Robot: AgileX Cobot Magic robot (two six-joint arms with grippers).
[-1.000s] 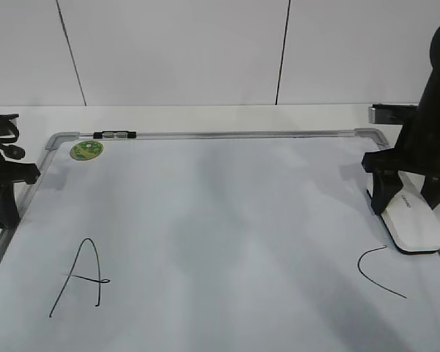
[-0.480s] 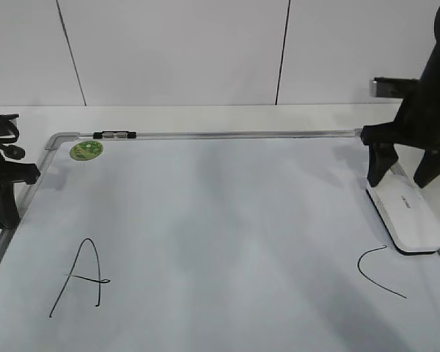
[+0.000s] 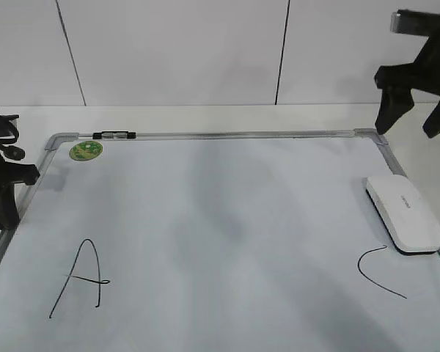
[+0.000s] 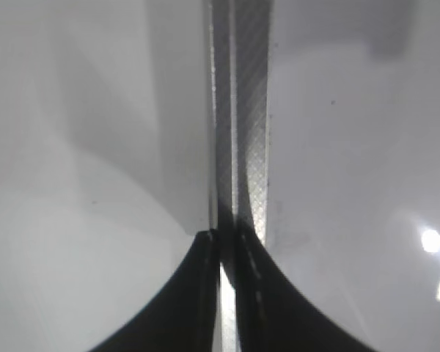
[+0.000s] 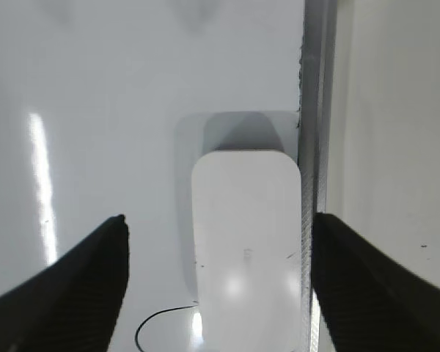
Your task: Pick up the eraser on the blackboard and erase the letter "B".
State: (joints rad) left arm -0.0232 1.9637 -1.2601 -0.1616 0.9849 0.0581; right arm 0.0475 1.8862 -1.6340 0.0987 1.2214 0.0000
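Observation:
The white eraser (image 3: 405, 213) lies flat on the blackboard (image 3: 220, 213) by its right frame, just above the hand-drawn "C" (image 3: 361, 270). My right gripper (image 3: 408, 132) hangs open and empty high above the board's far right corner. In the right wrist view the eraser (image 5: 246, 249) lies far below the open right gripper (image 5: 218, 220), with the "C" (image 5: 143, 330) beside it. My left gripper (image 3: 4, 213) rests shut at the board's left frame (image 4: 242, 110). A large "A" (image 3: 88, 279) is at the front left. No letter "B" shows in any view.
A green round magnet (image 3: 86, 150) sits at the board's far left corner. A small black and clear clip (image 3: 114, 135) lies on the top frame. White table surrounds the board, and a white panelled wall stands behind.
My right gripper, which was down around the eraser's far end, has risen up and away from it. The eraser stays on the board. The left arm has not moved.

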